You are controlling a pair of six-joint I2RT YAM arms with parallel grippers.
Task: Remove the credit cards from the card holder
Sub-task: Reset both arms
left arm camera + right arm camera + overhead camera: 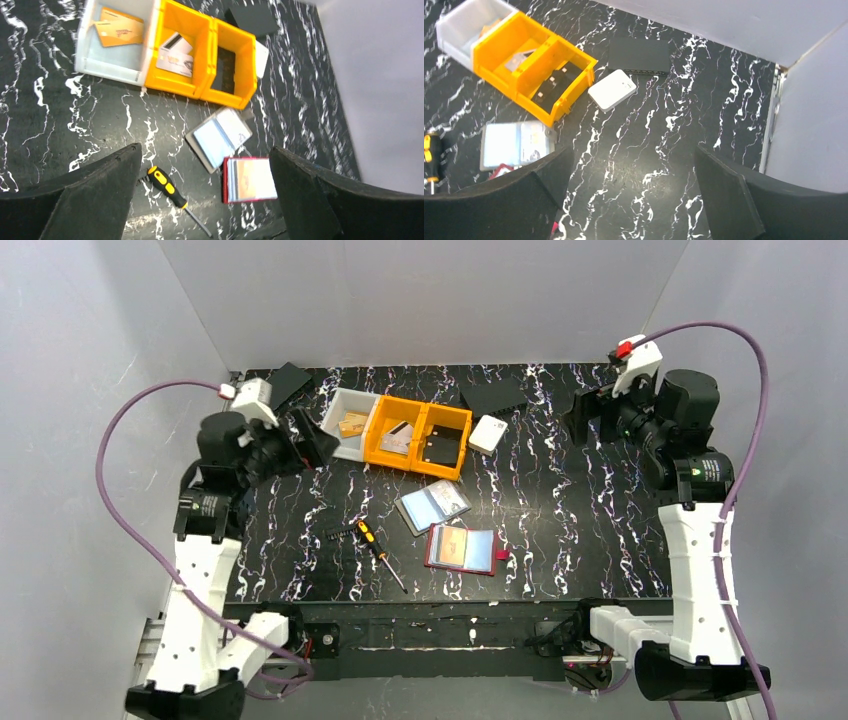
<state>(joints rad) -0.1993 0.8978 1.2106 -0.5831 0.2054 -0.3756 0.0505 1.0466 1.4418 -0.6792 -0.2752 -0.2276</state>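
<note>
A red card holder [462,549] lies open on the black marbled table, with an orange card and light blue cards showing in its sleeves; it also shows in the left wrist view [249,179]. A grey card holder [432,505] lies open just behind it with light blue cards, also in the left wrist view [217,137] and right wrist view [514,144]. My left gripper [312,440] is open and empty, raised at the back left [205,150]. My right gripper [590,415] is open and empty, raised at the back right [633,152].
A white bin [343,400] holds an orange card [120,27]. Two joined orange bins [415,468] hold a white card [175,60] and a black item [440,445]. A white box [488,433], a black box [639,56] and a yellow-black screwdriver [375,548] lie around.
</note>
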